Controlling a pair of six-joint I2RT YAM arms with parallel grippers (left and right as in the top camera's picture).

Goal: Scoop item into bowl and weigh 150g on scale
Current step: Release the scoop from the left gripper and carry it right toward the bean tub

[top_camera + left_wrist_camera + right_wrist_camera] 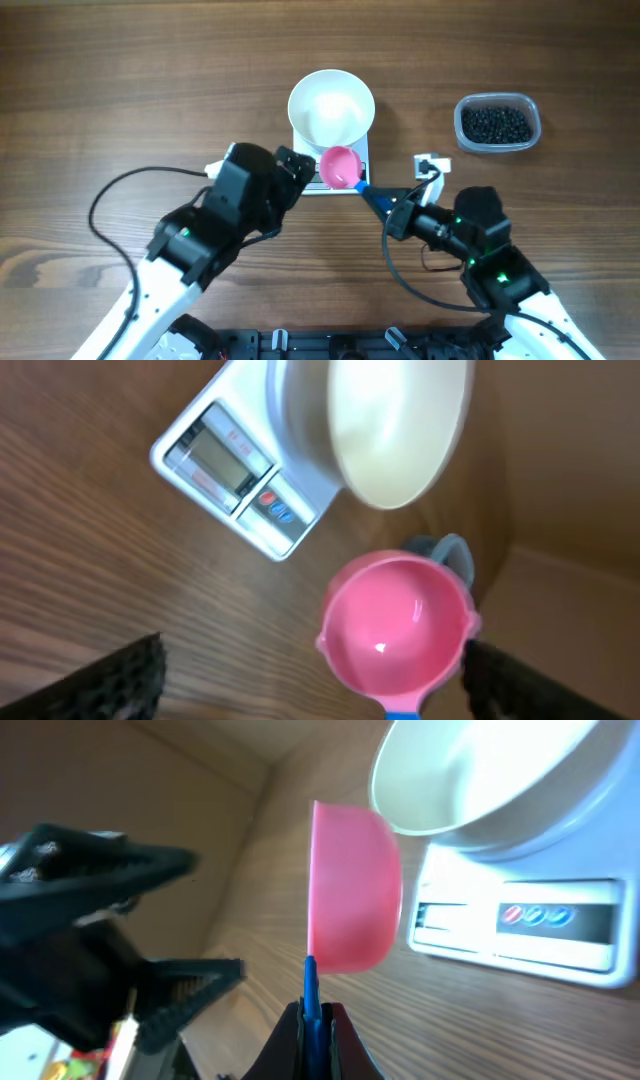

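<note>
Bright, even light from above; soft shadows on the wooden surface (100,80). Overhead view sharp. Wrist views soft: the bowl (400,430) blurs, washed-out white; a small glint inside the pink scoop (395,625).

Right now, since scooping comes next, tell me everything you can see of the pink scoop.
The pink scoop is a small round cup of glossy, smooth-looking plastic with little pouring lips on its rim and a thin blue handle. It is empty, open side up. It hangs by the scale's button end, beside the white bowl, touching neither as far as can be seen. Only the right claw, shut on the handle, holds it.
</note>
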